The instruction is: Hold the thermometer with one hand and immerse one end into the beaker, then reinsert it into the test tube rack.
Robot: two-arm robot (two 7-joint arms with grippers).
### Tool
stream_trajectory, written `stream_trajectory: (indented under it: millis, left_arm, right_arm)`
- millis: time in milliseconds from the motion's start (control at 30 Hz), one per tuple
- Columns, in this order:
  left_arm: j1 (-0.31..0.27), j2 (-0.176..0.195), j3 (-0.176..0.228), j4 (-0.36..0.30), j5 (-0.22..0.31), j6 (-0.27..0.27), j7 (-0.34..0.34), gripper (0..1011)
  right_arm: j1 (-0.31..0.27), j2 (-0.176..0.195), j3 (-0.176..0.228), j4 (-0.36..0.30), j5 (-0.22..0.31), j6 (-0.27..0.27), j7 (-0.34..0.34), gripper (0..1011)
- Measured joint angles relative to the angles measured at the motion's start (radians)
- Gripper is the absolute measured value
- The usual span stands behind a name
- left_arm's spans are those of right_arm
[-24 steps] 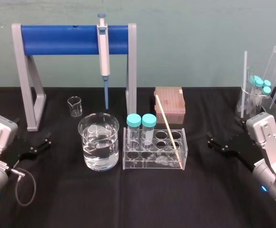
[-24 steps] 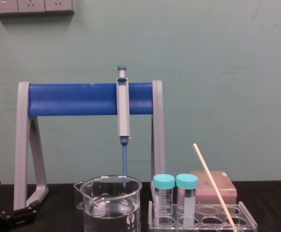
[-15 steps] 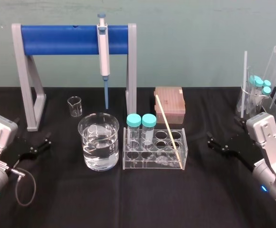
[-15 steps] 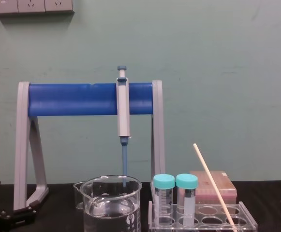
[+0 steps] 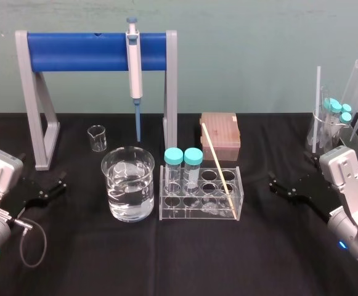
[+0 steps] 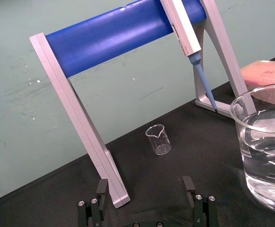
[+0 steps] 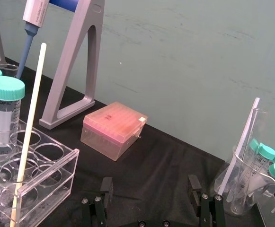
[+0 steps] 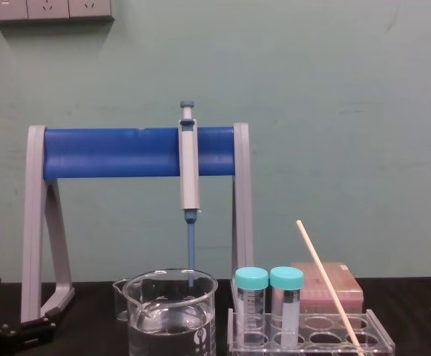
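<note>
Head view: thermometer [image 5: 219,171] leans in test tube rack [image 5: 197,213], centre frame. Right gripper [image 5: 273,185] lower right, left gripper [image 5: 59,183] lower left, both jaws spread. Pickup not begun; I'd send right to pinch rod.

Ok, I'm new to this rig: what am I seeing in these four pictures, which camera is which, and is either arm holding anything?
It is a two-armed robot. The head view looks down on the black table; the chest view looks across it from lower down; each wrist view looks out past that arm's own fingers. The left gripper is at the table's left, the right gripper at its right, both open and empty. In the middle stands the beaker with clear liquid, and beside it the test tube rack with two teal-capped tubes. The thermometer leans in the rack, untouched. Behind them a pipette hangs on a blue stand, with a small beaker and a pink box nearby.
</note>
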Motion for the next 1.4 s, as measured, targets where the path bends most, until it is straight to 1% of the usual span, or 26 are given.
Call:
stream_trajectory:
  millis: [100, 133, 233, 367, 500, 567, 600, 633, 667, 733, 767, 800, 833, 867, 900, 967, 1000, 1033, 1100, 1133, 1167, 1233, 1267, 1300, 1333, 1400]
  left_arm:
    - [0.000, 0.000, 0.000, 0.000, 0.000, 0.000, 0.000, 1004]
    - [0.000, 0.000, 0.000, 0.000, 0.000, 0.000, 0.000, 1004]
    - [0.000, 0.000, 0.000, 0.000, 0.000, 0.000, 0.000, 1004]
    - [0.000, 0.000, 0.000, 0.000, 0.000, 0.000, 0.000, 1004]
    - [0.000, 0.000, 0.000, 0.000, 0.000, 0.000, 0.000, 1004]
    - [0.000, 0.000, 0.000, 0.000, 0.000, 0.000, 0.000, 1004]
    - [0.000, 0.000, 0.000, 0.000, 0.000, 0.000, 0.000, 1004]
    - [0.000, 0.000, 0.000, 0.000, 0.000, 0.000, 0.000, 1004]
    - [0.000, 0.000, 0.000, 0.000, 0.000, 0.000, 0.000, 1004]
    - [0.000, 0.000, 0.000, 0.000, 0.000, 0.000, 0.000, 1004]
    - [0.000, 0.000, 0.000, 0.000, 0.000, 0.000, 0.000, 1004]
    - [0.000, 0.000, 0.000, 0.000, 0.000, 0.000, 0.000, 1004]
    - [0.000, 0.000, 0.000, 0.000, 0.000, 0.000, 0.000, 1004]
    - [0.000, 0.000, 0.000, 0.000, 0.000, 0.000, 0.000, 1004]
    - [0.000, 0.000, 0.000, 0.000, 0.000, 0.000, 0.000, 1004]
    - [0.000, 0.000, 0.000, 0.000, 0.000, 0.000, 0.000, 1004]
    - [0.000, 0.000, 0.000, 0.000, 0.000, 0.000, 0.000, 1004]
    - [0.000, 0.000, 0.000, 0.000, 0.000, 0.000, 0.000, 1004]
    - [0.000, 0.000, 0.000, 0.000, 0.000, 0.000, 0.000, 1004]
    - [0.000, 0.000, 0.000, 0.000, 0.000, 0.000, 0.000, 1004]
    - [0.000, 0.000, 0.000, 0.000, 0.000, 0.000, 0.000, 1004]
    - [0.000, 0.000, 0.000, 0.000, 0.000, 0.000, 0.000, 1004]
    - [0.000, 0.000, 0.000, 0.000, 0.000, 0.000, 0.000, 1004]
    - [0.000, 0.000, 0.000, 0.000, 0.000, 0.000, 0.000, 1004]
    - [0.000, 0.000, 0.000, 0.000, 0.000, 0.000, 0.000, 1004]
    - [0.000, 0.000, 0.000, 0.000, 0.000, 0.000, 0.000, 1004]
  right_arm:
    - [0.001, 0.000, 0.011, -0.005, 0.011, 0.002, 0.010, 1004]
    - [0.003, 0.001, 0.025, -0.014, 0.027, 0.005, 0.026, 1004]
    - [0.004, 0.002, 0.044, -0.029, 0.051, 0.015, 0.048, 1004]
    - [0.003, 0.010, 0.079, -0.073, 0.098, 0.044, 0.088, 1004]
    - [0.001, 0.017, 0.100, -0.107, 0.134, 0.082, 0.123, 1004]
    - [0.006, 0.025, 0.113, -0.132, 0.169, 0.131, 0.160, 1004]
    - [0.012, 0.030, 0.120, -0.146, 0.192, 0.166, 0.183, 1004]
    - [0.017, 0.033, 0.122, -0.154, 0.202, 0.187, 0.196, 1004]
    - [0.029, 0.038, 0.126, -0.169, 0.221, 0.228, 0.221, 1004]
    - [0.045, 0.043, 0.128, -0.183, 0.235, 0.270, 0.242, 1004]
    - [0.062, 0.046, 0.127, -0.194, 0.243, 0.305, 0.262, 1004]
    - [0.062, 0.046, 0.127, -0.194, 0.243, 0.305, 0.262, 1004]
    - [0.080, 0.048, 0.124, -0.203, 0.245, 0.332, 0.280, 1004]
    - [0.088, 0.049, 0.122, -0.207, 0.245, 0.343, 0.289, 1004]
    - [0.108, 0.050, 0.115, -0.212, 0.241, 0.367, 0.303, 1004]
    - [0.128, 0.050, 0.107, -0.215, 0.237, 0.391, 0.316, 1004]
    - [0.144, 0.048, 0.102, -0.216, 0.232, 0.411, 0.327, 1004]
    - [0.144, 0.048, 0.102, -0.216, 0.232, 0.411, 0.327, 1004]
    - [0.182, 0.033, 0.090, -0.218, 0.231, 0.470, 0.341, 1004]
    - [0.182, 0.033, 0.090, -0.218, 0.231, 0.470, 0.341, 1004]
    - [0.200, 0.021, 0.086, -0.218, 0.236, 0.510, 0.346, 1004]
    - [0.220, 0.004, 0.084, -0.218, 0.249, 0.563, 0.349, 1004]
    - [0.239, -0.013, 0.079, -0.218, 0.261, 0.613, 0.349, 1004]
    - [0.246, -0.020, 0.077, -0.218, 0.267, 0.635, 0.349, 1004]
    - [0.261, -0.035, 0.072, -0.218, 0.277, 0.680, 0.345, 1004]
    - [0.276, -0.050, 0.067, -0.217, 0.285, 0.718, 0.337, 1004]
